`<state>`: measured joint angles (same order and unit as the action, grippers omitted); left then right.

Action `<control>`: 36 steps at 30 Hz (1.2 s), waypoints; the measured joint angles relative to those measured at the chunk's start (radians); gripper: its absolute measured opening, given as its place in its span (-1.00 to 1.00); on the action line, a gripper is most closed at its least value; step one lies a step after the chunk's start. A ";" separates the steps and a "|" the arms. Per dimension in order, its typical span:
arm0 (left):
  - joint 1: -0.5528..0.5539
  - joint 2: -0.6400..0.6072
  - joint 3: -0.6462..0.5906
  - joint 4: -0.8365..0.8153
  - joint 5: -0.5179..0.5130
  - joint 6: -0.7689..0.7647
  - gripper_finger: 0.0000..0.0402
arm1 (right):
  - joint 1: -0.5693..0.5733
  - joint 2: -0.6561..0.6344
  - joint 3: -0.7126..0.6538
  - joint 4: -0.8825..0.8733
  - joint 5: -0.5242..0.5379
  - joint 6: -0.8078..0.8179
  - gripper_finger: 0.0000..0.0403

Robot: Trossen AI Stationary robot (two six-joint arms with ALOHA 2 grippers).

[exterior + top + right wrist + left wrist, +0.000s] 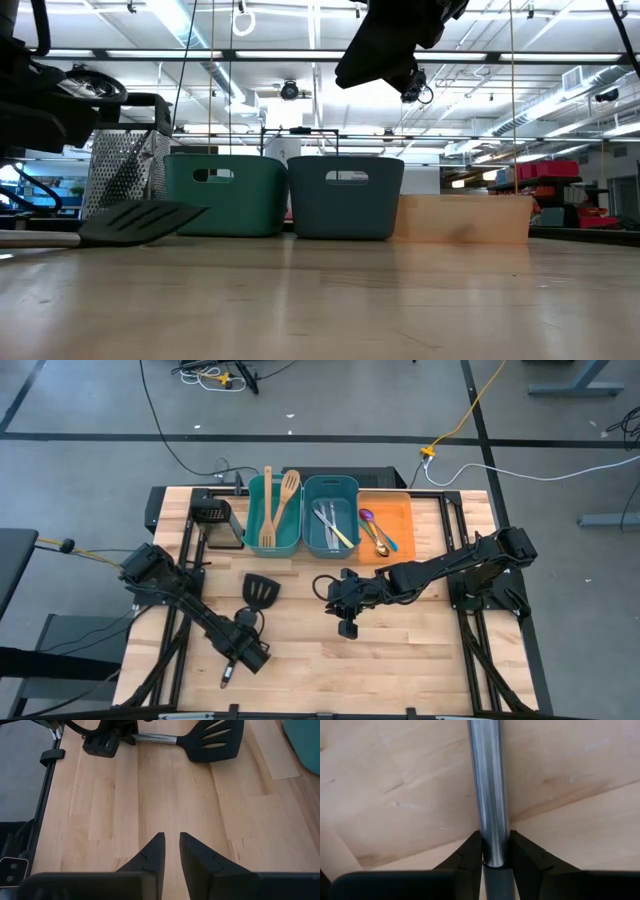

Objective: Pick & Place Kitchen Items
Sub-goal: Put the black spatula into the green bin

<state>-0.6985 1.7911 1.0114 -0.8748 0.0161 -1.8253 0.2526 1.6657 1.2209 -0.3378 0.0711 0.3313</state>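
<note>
My left gripper [243,630] sits at seven o'clock on the table [400,650], fingers [470,857] pinched onto the steel handle of the black turner [261,591], whose head lies flat on the wood toward one o'clock from it. My right gripper [347,628] hovers near centre, holding nothing, fingers [152,852] only a narrow gap apart. Spatulas [279,500], knives [330,525] and spoons [375,532] rest in the bins [305,545] at twelve.

From above, you look straight down on the whole table [400,650]. Your low camera sits at tabletop height, facing the bins [345,197]. Each wrist camera peers closely past its own fingers at the boards. The black turner [214,739] shows in the high, low and right wrist views.
</note>
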 joint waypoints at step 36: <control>0.139 -0.237 0.313 -0.585 -0.488 0.191 -0.60 | 0.001 0.000 0.000 0.002 0.000 0.000 -0.66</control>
<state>-0.5595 1.5546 1.3240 -1.4595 -0.4715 -1.6347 0.2539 1.6657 1.2209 -0.3359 0.0708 0.3313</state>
